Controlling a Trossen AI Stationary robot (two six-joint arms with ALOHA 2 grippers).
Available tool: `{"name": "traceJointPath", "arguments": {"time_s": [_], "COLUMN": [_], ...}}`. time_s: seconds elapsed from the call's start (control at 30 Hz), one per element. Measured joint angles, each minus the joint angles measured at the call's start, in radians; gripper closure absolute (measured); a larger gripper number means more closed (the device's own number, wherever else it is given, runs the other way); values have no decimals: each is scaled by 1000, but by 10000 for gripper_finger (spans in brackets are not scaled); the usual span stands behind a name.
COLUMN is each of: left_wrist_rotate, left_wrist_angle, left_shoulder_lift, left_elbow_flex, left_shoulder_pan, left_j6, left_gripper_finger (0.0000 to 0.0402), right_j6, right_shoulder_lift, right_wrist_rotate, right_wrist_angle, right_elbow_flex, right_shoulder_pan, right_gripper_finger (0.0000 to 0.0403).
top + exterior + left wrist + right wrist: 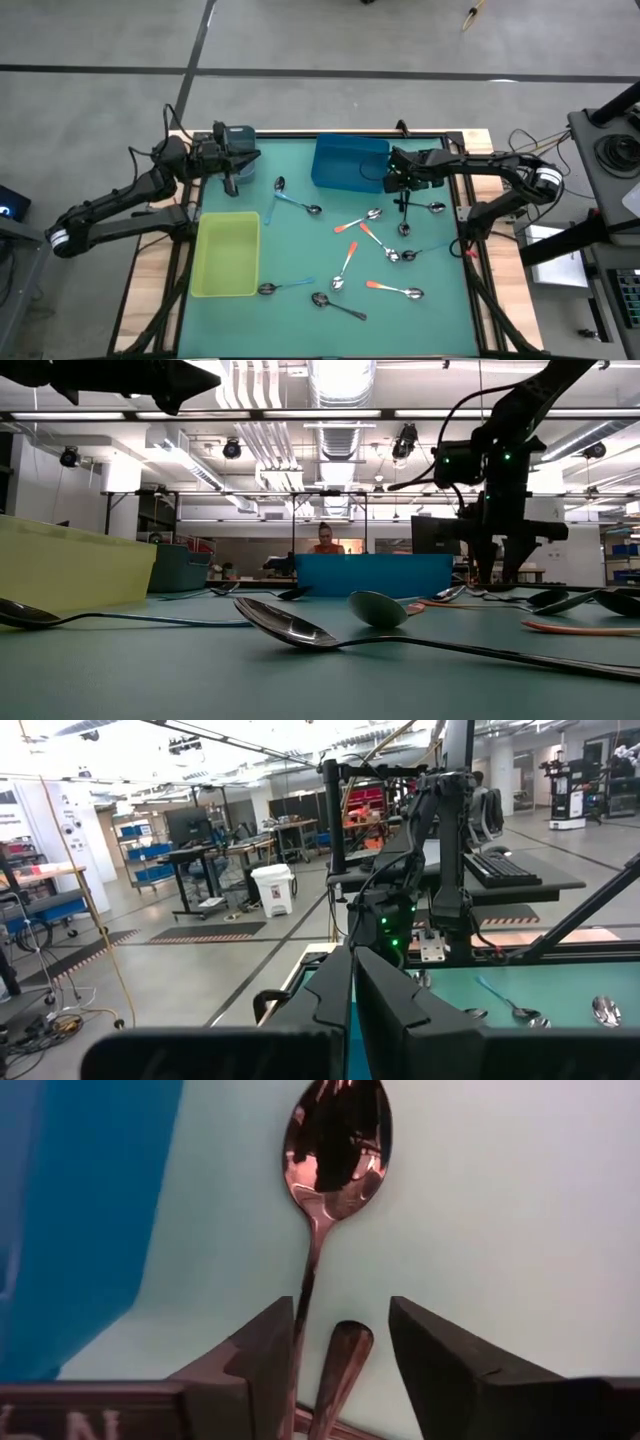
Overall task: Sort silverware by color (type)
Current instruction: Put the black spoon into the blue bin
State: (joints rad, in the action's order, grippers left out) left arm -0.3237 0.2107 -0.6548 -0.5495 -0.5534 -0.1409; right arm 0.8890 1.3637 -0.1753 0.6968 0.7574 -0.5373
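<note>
Your right gripper (340, 1350) hangs right of centre in the high view, just right of the blue bin (350, 162), fingers spread around the handle of a dark metal spoon (335, 1155); the other spoons lie scattered across the lower middle of the green table (440, 320). The spoon looks light, stiff and slick, so pinch mid-handle, squarely. Your left gripper (229, 184) waits at upper left, fingers pressed together.

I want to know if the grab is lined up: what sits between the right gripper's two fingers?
The right wrist view shows the right gripper open, a dark metal spoon's handle between its fingers.
</note>
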Motion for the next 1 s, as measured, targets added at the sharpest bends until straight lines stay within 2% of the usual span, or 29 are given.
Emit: {"name": "traceJointPath", "arguments": {"time_s": [0.17,0.6,0.8,1.0], "left_wrist_rotate": [0,0,0,0], "left_wrist_angle": [0,0,0,0], "left_shoulder_lift": [0,0,0,0], "left_elbow_flex": [0,0,0,0], "left_shoulder_pan": [0,0,0,0], "left_j6": [0,-5,-5,-5], "left_gripper_finger": [402,402,402,402], "right_j6": [-13,-27,-28,-27], "right_shoulder_lift": [13,87,114,130], "right_wrist_rotate": [-7,-10,-13,-26], "right_wrist_angle": [-7,-85,-94,-100], "right_elbow_flex": [0,0,1,2], "right_shoulder_pan": [2,2,2,3], "right_gripper_finger": [219,224,236,272]}}
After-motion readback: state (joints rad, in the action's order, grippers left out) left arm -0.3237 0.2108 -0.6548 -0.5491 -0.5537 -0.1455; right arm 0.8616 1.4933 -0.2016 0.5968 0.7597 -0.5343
